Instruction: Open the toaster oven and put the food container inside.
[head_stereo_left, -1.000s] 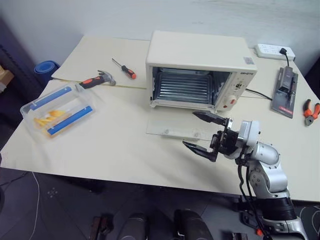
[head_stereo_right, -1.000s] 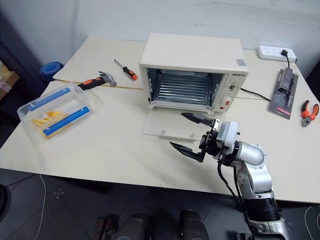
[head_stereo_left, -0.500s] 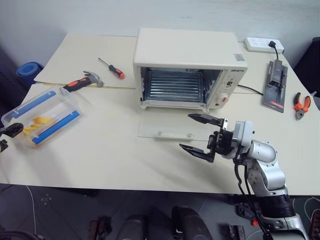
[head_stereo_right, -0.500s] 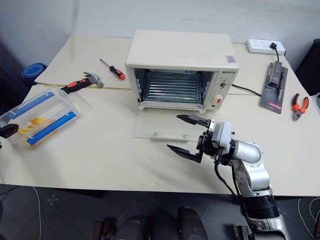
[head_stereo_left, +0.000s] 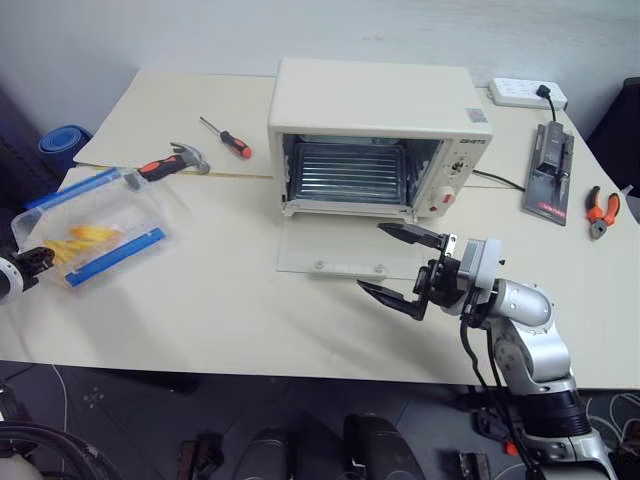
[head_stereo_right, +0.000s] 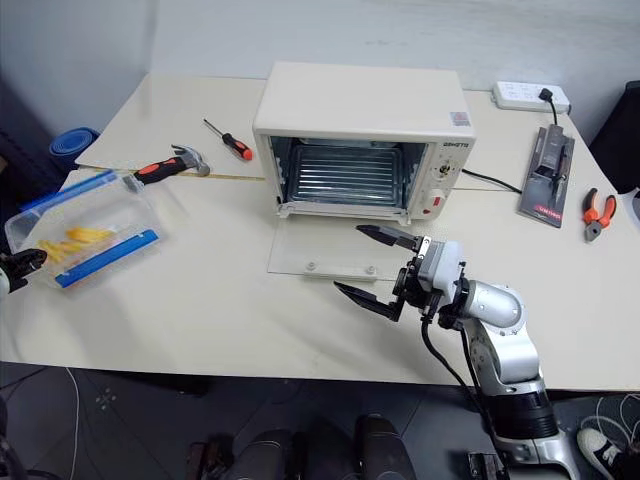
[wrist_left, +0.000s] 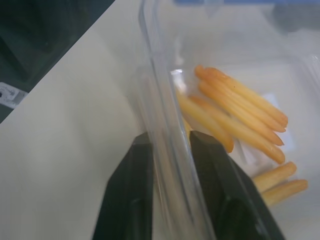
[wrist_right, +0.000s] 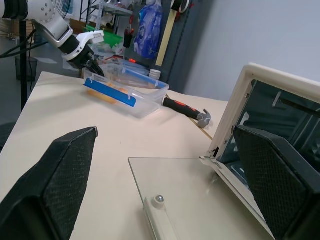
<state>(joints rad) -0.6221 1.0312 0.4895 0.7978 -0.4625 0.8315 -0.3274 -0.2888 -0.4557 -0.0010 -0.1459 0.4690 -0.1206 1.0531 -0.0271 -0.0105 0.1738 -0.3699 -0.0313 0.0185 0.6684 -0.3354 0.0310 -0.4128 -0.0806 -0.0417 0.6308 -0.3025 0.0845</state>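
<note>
Left gripper (wrist_left: 167, 192) has its two black fingers (wrist_left: 131, 195) pinched on the clear end wall of the container (head_stereo_left: 95, 222), one finger outside and one inside the rim by the look of it, so that's a clamp on the box at the far left edge of the table (head_stereo_left: 230, 310); right gripper (head_stereo_left: 402, 266) hangs with its jaws spread wide and nothing between them, just in front of the oven (head_stereo_left: 375, 135) and over the lowered door (head_stereo_left: 345, 250). Progress-wise I'd say the first half is done: the glass door lies flat on the table and the cavity with its wire rack (head_stereo_left: 352, 175) is wide open. What's left is the real work, lifting the box, carrying it across the table to the oven, which is well apart from it, and sliding it in. The container looks like it sits a bit tilted, the gripped end maybe raised, though I can't tell if it's fully off the table. It's see-through plastic with blue clips (head_stereo_left: 115, 257) along its long sides and a pile of yellow fry-like sticks (wrist_left: 235, 112) inside, which sit right next to the inner finger. Smaller stuff around: a hammer (head_stereo_left: 172, 162) just behind the box, a screwdriver (head_stereo_left: 226, 138) farther back, pliers (head_stereo_left: 601, 209) off on the right
</note>
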